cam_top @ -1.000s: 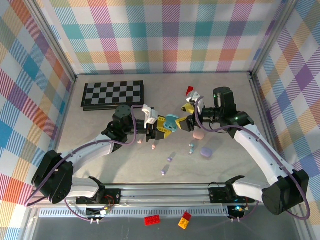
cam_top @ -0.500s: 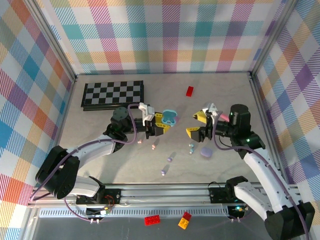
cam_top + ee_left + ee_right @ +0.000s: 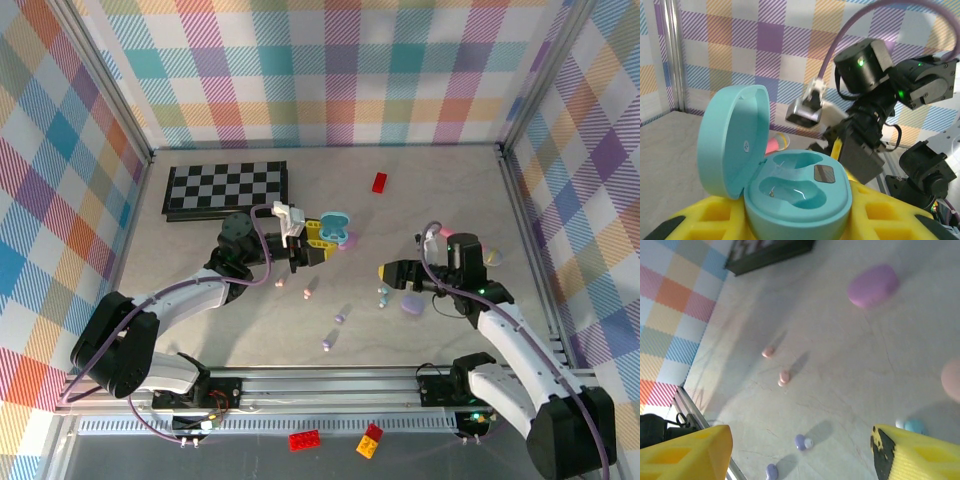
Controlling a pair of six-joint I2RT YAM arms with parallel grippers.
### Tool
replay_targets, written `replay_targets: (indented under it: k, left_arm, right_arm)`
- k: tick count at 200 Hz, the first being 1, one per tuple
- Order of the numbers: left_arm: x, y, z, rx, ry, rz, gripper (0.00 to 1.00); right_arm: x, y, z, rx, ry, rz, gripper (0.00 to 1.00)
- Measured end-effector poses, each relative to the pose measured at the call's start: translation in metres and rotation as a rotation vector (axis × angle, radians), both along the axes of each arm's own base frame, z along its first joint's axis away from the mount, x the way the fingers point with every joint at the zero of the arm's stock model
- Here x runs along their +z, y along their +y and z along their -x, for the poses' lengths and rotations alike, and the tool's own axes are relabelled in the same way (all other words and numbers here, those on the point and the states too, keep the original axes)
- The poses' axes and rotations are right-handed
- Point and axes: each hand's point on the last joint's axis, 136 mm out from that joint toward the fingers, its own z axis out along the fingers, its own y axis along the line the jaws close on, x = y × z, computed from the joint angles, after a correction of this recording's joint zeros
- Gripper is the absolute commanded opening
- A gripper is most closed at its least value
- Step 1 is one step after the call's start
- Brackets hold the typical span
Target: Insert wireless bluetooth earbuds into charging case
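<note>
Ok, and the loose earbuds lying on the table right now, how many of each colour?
pink earbuds: 2
purple earbuds: 2
light blue earbuds: 2, lying close together and small in the top view
Total: 6

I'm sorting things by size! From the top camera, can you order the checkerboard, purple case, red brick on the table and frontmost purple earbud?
1. checkerboard
2. purple case
3. red brick, a bit smaller than the case
4. purple earbud, the tiniest

All four lie on the table.
</note>
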Motion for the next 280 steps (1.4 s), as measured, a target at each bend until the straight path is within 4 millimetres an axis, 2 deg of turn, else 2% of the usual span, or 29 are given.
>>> replay_targets:
  k: [45, 101, 164, 215, 280]
  left_arm:
    - [-0.001, 0.000, -0.001, 0.005, 0.001, -0.003, 0.35]
    - [-0.001, 0.002, -0.003, 0.009, 0.003, -0.004, 0.35]
    - [0.002, 0.004, -0.001, 0.012, -0.004, -0.006, 0.35]
    - [0.001, 0.004, 0.000, 0.013, -0.010, -0.014, 0.35]
    - [0.002, 0.006, 0.003, 0.013, -0.009, -0.023, 0.35]
  right_arm:
    - [-0.054, 0.012, 0.028, -0.042, 0.203, 0.071, 0.71]
    - [-0.098, 0.012, 0.038, -0.076, 0.336, 0.184, 0.73]
    - [-0.110, -0.001, 0.028, -0.147, 0.321, 0.272, 0.72]
    - [-0.115, 0.003, 0.020, -0.142, 0.329, 0.253, 0.55]
    - [-0.113, 0.010, 0.008, -0.136, 0.323, 0.238, 0.56]
